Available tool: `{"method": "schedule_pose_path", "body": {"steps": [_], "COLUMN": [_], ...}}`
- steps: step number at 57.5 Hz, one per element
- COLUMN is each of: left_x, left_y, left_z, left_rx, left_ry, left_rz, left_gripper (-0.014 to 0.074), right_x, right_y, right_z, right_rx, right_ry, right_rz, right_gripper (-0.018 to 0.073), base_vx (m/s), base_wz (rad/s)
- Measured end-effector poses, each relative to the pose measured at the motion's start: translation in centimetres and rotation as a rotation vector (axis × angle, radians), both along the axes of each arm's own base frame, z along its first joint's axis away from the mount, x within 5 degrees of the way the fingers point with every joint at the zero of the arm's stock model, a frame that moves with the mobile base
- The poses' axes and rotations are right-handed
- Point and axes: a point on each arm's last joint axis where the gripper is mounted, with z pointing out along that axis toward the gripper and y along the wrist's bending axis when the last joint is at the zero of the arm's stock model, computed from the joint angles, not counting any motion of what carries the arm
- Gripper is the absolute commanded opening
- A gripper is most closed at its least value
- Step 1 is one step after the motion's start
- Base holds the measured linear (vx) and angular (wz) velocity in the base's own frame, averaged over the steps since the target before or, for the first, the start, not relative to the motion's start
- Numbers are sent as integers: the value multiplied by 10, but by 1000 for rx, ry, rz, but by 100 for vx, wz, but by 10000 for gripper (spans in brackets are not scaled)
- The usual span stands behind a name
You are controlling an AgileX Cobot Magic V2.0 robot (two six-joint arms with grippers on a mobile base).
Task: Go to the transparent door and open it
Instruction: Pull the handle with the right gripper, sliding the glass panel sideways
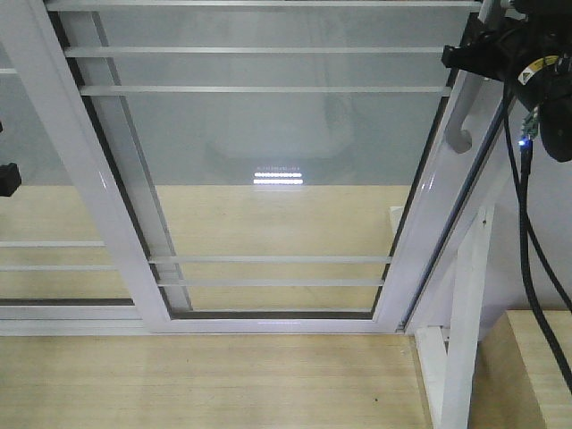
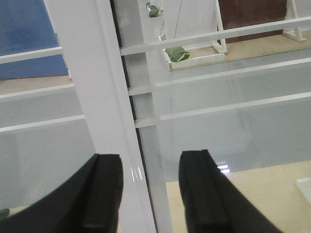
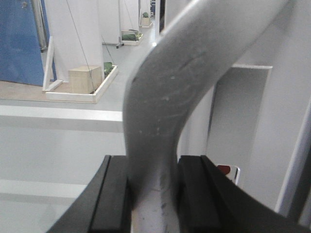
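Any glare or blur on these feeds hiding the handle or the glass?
Exterior front view: a bright striped reflection sits mid-pane on the transparent door; the handle is readable. Right wrist view: the handle fills the frame, slightly soft, clamped in the right tool. Left wrist view: fairly sharp, small glints on the glass beside the left tool.

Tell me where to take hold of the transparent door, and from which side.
Grip the curved grey pull handle on the transparent door's right-hand frame, closing across its bar, coming head-on. It stands proud of the frame; the right pincer clamps it so.
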Motion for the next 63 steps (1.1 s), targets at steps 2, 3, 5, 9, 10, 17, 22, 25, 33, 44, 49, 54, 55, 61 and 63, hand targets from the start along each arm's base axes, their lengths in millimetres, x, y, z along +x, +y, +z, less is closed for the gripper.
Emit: {"method": "schedule_pose_path", "body": {"steps": [2, 3, 5, 9, 10, 17, 22, 25, 33, 44, 49, 54, 55, 61, 63], "left_x": [0, 0, 0, 0, 0, 0, 0, 0, 0, 0, 0, 0, 0, 0, 0], "left_y": [0, 0, 0, 0, 0, 0, 0, 0, 0, 0, 0, 0, 0, 0, 0], "left_z": [0, 0, 0, 0, 0, 0, 0, 0, 0, 0, 0, 0, 0, 0, 0], "left_rx": [0, 0, 0, 0, 0, 0, 0, 0, 0, 0, 0, 0, 0, 0, 0], "left_ry": [0, 0, -1, -1, -2, -2, -5, -5, -5, -5, -5, -5, -5, -5, -5], "left_rz": [0, 0, 0, 0, 0, 0, 0, 0, 0, 0, 0, 0, 0, 0, 0], "left_gripper": [418, 418, 418, 418, 418, 418, 418, 418, 418, 418, 418, 418, 418, 418, 418], "right_x": [0, 0, 0, -1, -1, -2, -3, -3, -5, -8, -10, -11, -12, -14, -14], "right_y": [3, 6, 9, 18, 20, 35, 47, 55, 74, 98, 106, 113, 114, 122, 124], "right_z": [0, 0, 0, 0, 0, 1, 0, 1, 0, 0, -1, -1, -1, -1, -1], "right_rx": [1, 2, 2, 4, 4, 1, 0, -2, -5, -10, -1, 9, 12, 26, 26], "right_ry": [0, 0, 0, 0, -1, -4, -9, -13, -29, -41, -42, -47, -46, -45, -46], "right_rz": [6, 10, 17, 37, 43, 81, 112, 132, 184, 240, 254, 263, 264, 271, 272], "right_gripper": [127, 127, 127, 127, 127, 127, 127, 127, 127, 127, 127, 127, 127, 127, 127], "base_vx": [0, 0, 0, 0, 0, 0, 0, 0, 0, 0, 0, 0, 0, 0, 0], "base_wz": [0, 0, 0, 0, 0, 0, 0, 0, 0, 0, 0, 0, 0, 0, 0]}}
